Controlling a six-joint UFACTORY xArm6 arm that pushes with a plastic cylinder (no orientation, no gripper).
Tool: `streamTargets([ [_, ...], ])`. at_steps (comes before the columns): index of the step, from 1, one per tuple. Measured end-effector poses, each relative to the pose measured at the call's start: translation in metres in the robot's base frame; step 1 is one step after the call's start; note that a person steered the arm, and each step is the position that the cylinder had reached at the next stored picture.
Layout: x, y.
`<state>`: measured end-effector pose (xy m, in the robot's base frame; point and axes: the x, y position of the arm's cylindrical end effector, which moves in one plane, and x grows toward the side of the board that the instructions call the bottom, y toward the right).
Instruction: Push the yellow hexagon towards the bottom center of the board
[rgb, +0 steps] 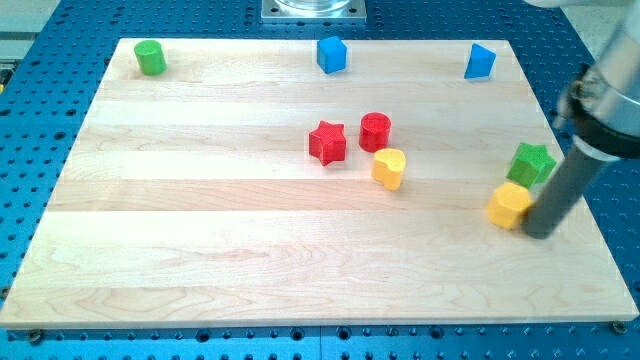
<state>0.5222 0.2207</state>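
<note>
near the view's right edge of the table, my tip sits just right of the yellow hexagon, touching it or nearly so; the arm ends in a bare rod with no hand, so nothing opens, closes or holds. the green star stands right behind the hexagon, toward the view's top. to do this step well, i judge the push should run leftward and slightly up, with the rod kept behind the block's middle so it slides straight and does not spin off a corner, and kept clear of the star. blocks look like smooth, matte, chunky pieces; the table is pale wood with lengthwise grain. further left a yellow heart, red star and red cylinder cluster mid-table.
</note>
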Motion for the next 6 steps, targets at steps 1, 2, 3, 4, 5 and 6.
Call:
streamTargets([
  [1, -0.021, -0.035],
  [2, -0.025, -0.043],
  [3, -0.029, -0.038],
  [4, -0.032, -0.036],
  [5, -0.059, -0.048],
  [6, -0.08, -0.061],
])
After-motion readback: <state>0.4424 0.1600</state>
